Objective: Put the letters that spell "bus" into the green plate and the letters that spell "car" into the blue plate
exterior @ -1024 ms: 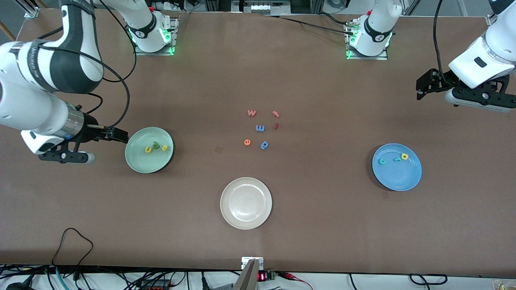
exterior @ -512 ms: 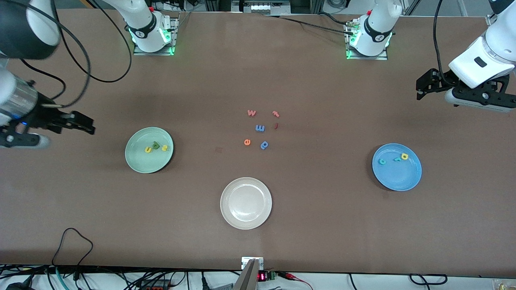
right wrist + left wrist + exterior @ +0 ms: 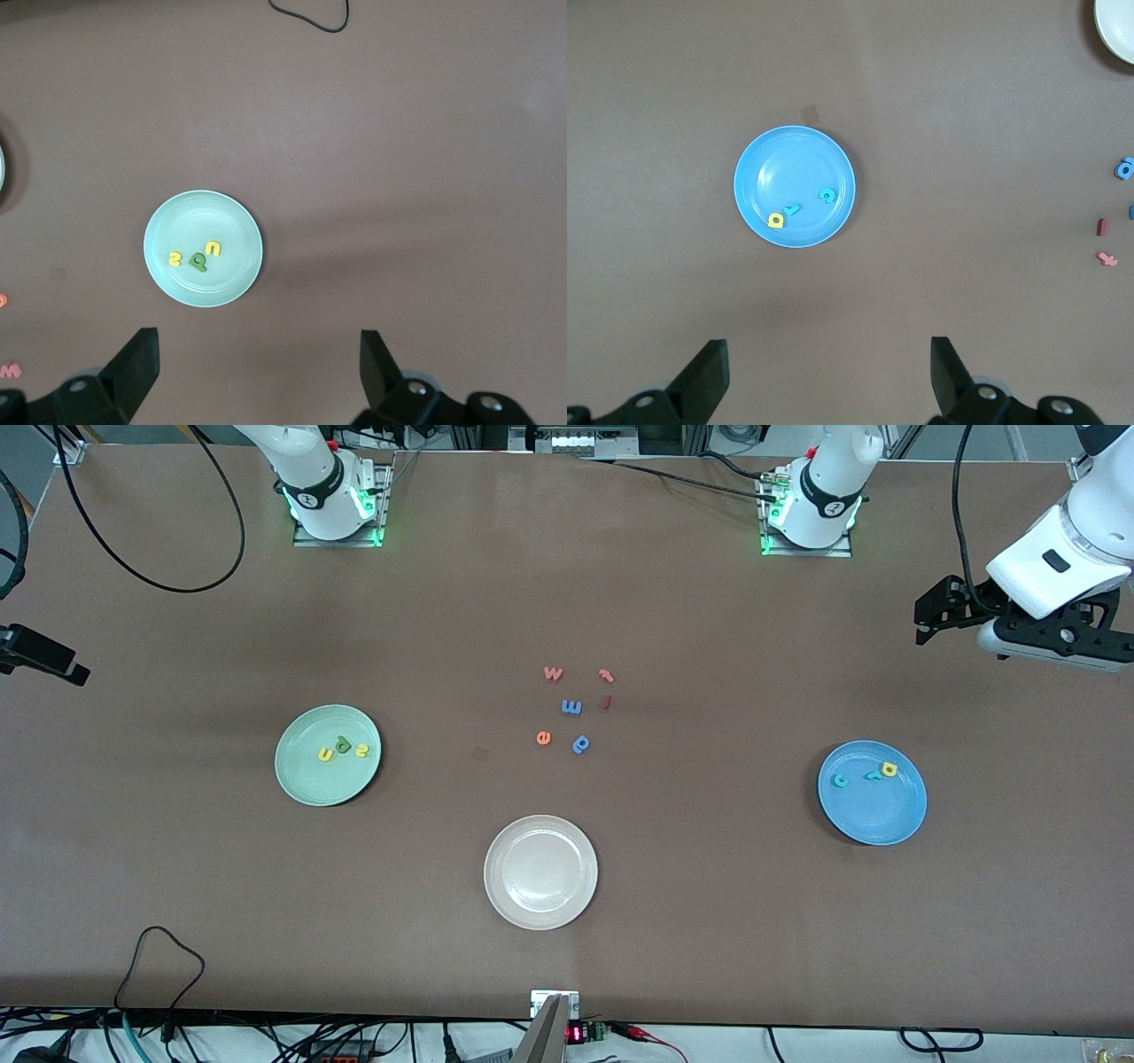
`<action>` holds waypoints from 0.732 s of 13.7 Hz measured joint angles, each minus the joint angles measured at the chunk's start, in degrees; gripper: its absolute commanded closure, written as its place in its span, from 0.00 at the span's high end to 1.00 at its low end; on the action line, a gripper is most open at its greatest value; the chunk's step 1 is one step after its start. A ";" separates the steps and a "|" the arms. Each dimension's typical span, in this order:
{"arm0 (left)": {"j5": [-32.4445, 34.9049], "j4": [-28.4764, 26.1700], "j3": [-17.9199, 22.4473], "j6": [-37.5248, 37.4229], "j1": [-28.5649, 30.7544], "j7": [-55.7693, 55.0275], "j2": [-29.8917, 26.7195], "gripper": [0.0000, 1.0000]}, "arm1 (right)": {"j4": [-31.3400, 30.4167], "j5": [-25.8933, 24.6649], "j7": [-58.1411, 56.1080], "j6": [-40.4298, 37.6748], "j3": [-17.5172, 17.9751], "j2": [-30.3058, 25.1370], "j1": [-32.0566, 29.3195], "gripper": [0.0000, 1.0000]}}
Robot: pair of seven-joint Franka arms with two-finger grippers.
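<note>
Table [image 3: 177, 921]: matte brown surface, flat, uniform.

Green plate [image 3: 301, 779], round, pale mint, glossy with a raised rim, sits left of centre in the front view. Inside it lie the three small foam bus letters [image 3: 343, 749]: a yellow u, a dark green b, a yellow s, close together near the middle of the dish. Right wrist view shows the same plate [image 3: 177, 283] with the trio at its middle.

Blue plate [image 3: 877, 819], round, bright blue, glossy with a raised rim, sits at right in the front view. It holds the car letters [image 3: 866, 774]: a teal c, a small teal r, a yellow a, near the upper rim.

White plate [image 3: 540, 908], beige-white and round, lies at lower centre. Spare letters [image 3: 574, 707] in pink, blue, orange and red are scattered at frame centre, on bare table between the plates.

Left gripper [image 3: 829, 376]: black fingers spread wide, holding nothing, up in the air at the right edge of the front view.

Right gripper [image 3: 258, 372]: fingers spread wide, nothing between them, hanging at the left edge of the front view.
</note>
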 measured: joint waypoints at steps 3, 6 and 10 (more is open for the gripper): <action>0.00 0.16 0.04 0.00 0.10 0.00 0.00 1.00 | -0.42 -0.64 -1.46 -0.24 1.15 -0.03 -0.07 1.00; 0.00 0.20 0.03 0.00 0.07 0.00 0.01 1.00 | -4.51 -0.93 -1.73 0.92 1.47 -1.59 -0.07 1.00; 0.00 0.20 0.03 0.00 0.07 0.00 0.03 1.00 | -13.38 -1.18 -1.83 5.36 1.51 -7.83 -0.07 1.00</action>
